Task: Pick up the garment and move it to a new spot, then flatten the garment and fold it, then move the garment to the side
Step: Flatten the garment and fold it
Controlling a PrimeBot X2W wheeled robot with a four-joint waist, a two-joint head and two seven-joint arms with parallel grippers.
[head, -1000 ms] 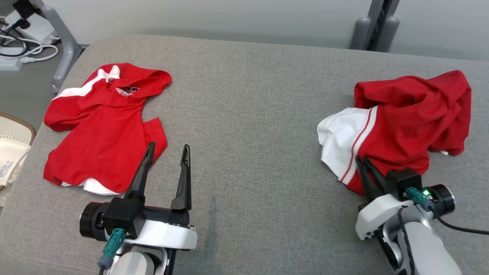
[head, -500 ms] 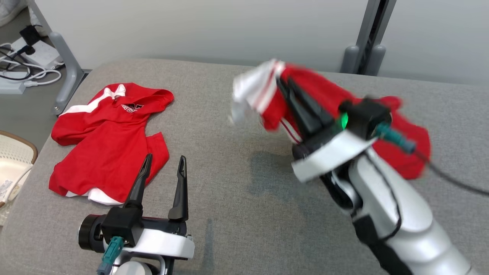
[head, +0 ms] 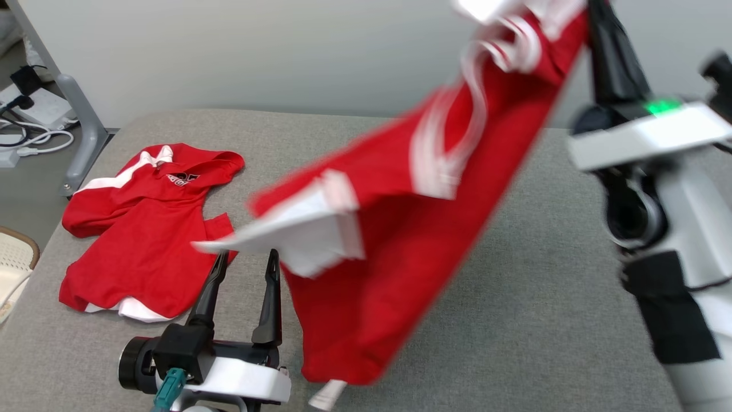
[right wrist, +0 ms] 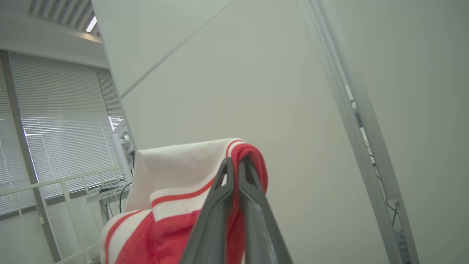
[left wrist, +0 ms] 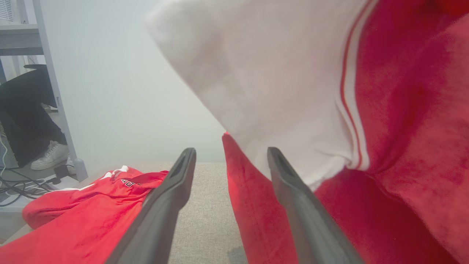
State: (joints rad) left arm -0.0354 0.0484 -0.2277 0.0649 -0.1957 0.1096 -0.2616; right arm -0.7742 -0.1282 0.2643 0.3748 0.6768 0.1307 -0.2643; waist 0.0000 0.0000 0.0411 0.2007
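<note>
A red garment (head: pixel 389 240) with white panels and stripes hangs in the air, blurred, over the middle of the grey padded surface (head: pixel 514 286). My right gripper (head: pixel 595 11) is raised at the top right and is shut on the garment's upper edge. In the right wrist view its jaws (right wrist: pixel 237 159) pinch a red and white fold of the garment (right wrist: pixel 172 205). My left gripper (head: pixel 247 254) rests open at the lower left with nothing between its fingers. The garment's lower part (left wrist: pixel 403 110) hangs just ahead of it (left wrist: pixel 231 151) and to its right.
A second red and white garment (head: pixel 143 240) lies crumpled on the left of the surface, also in the left wrist view (left wrist: pixel 73 220). A pale basket (head: pixel 14 263) sits off the left edge. A grey metal leg (head: pixel 80 126) and cables (head: pixel 28 114) stand on the floor behind.
My right gripper has lifted the garment off the right side of the surface, high and toward the middle, and the cloth swings out leftward. The head camera has tilted up. The left gripper stays put.
</note>
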